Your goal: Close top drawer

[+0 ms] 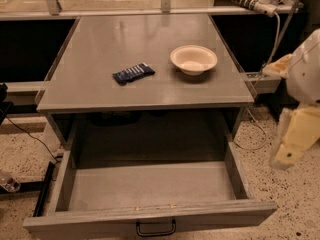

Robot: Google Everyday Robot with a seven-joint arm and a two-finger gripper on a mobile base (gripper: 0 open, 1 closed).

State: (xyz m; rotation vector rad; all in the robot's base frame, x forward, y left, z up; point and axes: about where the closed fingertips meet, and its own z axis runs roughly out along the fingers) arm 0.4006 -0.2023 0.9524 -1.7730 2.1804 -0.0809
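Observation:
The top drawer (150, 186) is pulled fully out from under the grey tabletop (145, 59). It is wide, deep and empty, and its flat front panel carries a small black loop handle (156, 229) at the bottom edge of the view. My gripper (295, 139) hangs at the right edge, pale yellow and white, to the right of the drawer's right wall and above the floor. It is apart from the drawer and holds nothing that I can see.
A white bowl (193, 59) and a dark blue snack packet (133, 73) lie on the tabletop. A power strip with a white cable (250, 3) lies at the back right. A black stand (30, 184) is on the speckled floor at the left.

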